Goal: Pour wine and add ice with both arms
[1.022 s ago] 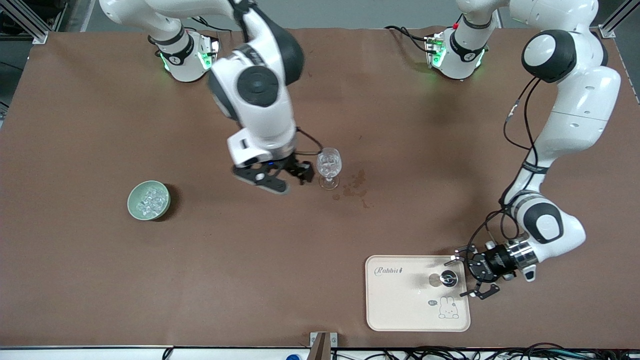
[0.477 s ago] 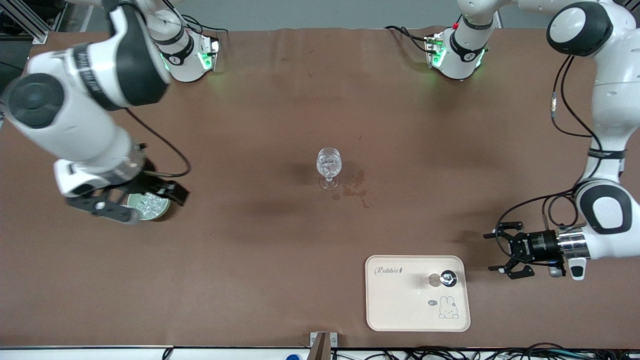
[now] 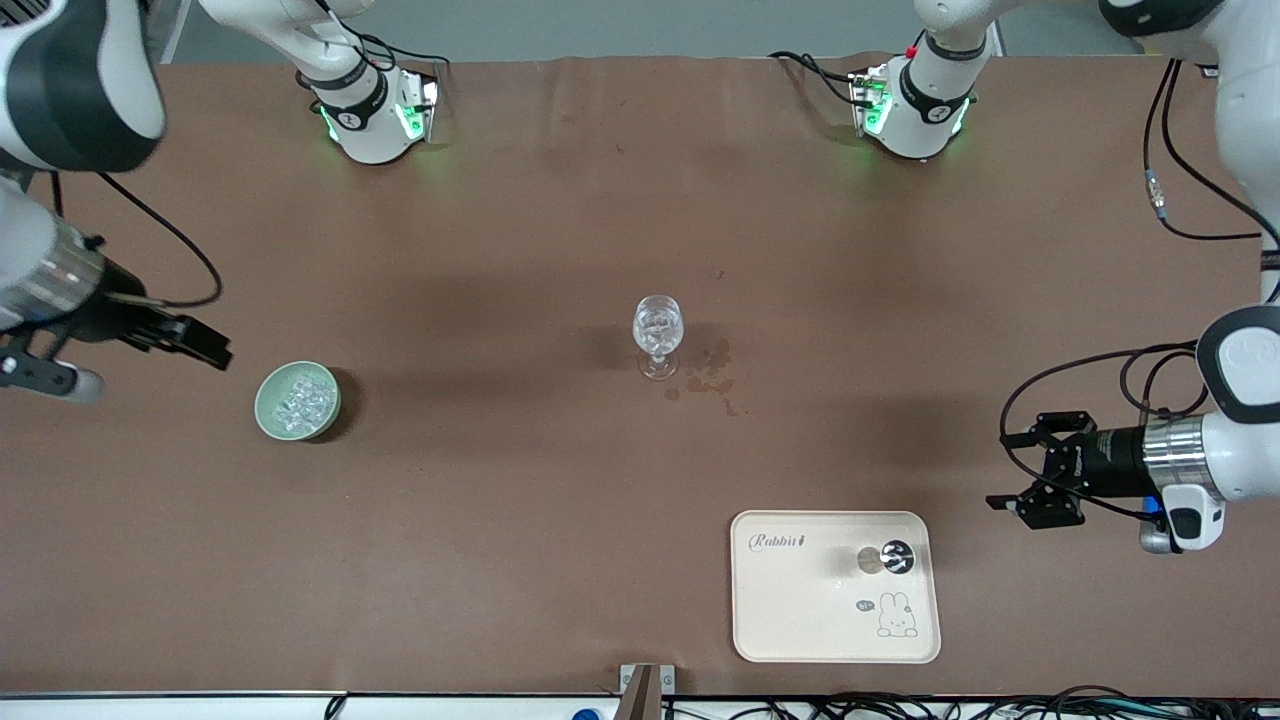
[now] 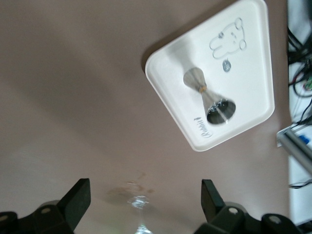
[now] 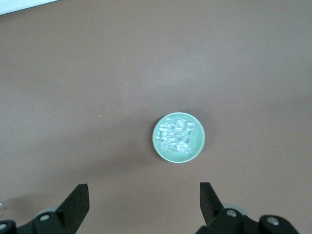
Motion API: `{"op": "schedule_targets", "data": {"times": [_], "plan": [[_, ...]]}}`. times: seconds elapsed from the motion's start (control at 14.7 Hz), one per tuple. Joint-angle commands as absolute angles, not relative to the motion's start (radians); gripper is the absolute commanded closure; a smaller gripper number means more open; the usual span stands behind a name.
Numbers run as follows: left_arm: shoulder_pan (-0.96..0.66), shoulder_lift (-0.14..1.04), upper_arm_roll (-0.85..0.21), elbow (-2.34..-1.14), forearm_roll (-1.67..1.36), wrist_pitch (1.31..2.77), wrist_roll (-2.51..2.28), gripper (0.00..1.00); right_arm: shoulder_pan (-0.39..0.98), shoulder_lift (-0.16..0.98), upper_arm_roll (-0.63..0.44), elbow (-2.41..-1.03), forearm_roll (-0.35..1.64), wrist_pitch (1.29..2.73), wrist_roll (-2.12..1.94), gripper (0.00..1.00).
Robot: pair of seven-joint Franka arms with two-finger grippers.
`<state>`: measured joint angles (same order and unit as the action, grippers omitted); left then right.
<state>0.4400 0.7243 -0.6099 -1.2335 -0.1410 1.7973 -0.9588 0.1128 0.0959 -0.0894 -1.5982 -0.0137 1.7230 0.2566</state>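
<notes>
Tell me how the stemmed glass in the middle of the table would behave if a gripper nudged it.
The stemmed glass stands on a thin stem and small foot, so it probably tips easily. It looks like thin clear glass, likely fragile and slippery.

Open tabletop (image 3: 520,500) between bowl (image 3: 297,401), glass (image 3: 658,336), tray (image 3: 800,620); all well apart.

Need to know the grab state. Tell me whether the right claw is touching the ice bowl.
Apart. In the front view the right claw hangs beside the bowl with bare table between them; the right wrist view shows it open, empty.
</notes>
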Motion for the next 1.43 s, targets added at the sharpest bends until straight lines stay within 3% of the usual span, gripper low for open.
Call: {"op": "schedule_targets", "data": {"times": [0.0, 0.34, 0.68, 0.95, 1.09, 1.36], "plan": [[0.437, 0.629, -0.664, -1.273, 0.021, 1.743, -0.947, 0.0, 0.054, -0.037, -0.067, -1.735, -0.031, 1.74, 0.163, 0.0], [0.437, 0.526, -0.742, -1.273, 0.237, 1.666, -0.792, 0.0, 0.009, -0.09, -0.067, -1.758, -0.031, 1.7, 0.089, 0.0], [0.427, 0.384, -0.729, -1.288, 0.268, 1.612, -0.597, 0.0, 0.009, -0.155, -0.066, -1.813, -0.032, 1.694, 0.08, 0.0], [0.237, 0.241, -0.452, -1.322, 0.25, 1.586, -0.39, 0.0, -0.011, -0.146, -0.066, -1.778, -0.034, 1.697, 0.037, 0.0], [0.178, 0.172, -0.361, -1.359, 0.197, 1.562, -0.325, 0.0, -0.018, -0.137, -0.066, -1.749, -0.034, 1.695, 0.017, 0.0], [0.051, 0.004, -0.148, -1.509, 0.059, 1.557, -0.227, 0.0, -0.043, -0.075, -0.066, -1.674, -0.031, 1.694, -0.012, 0.0]]}}
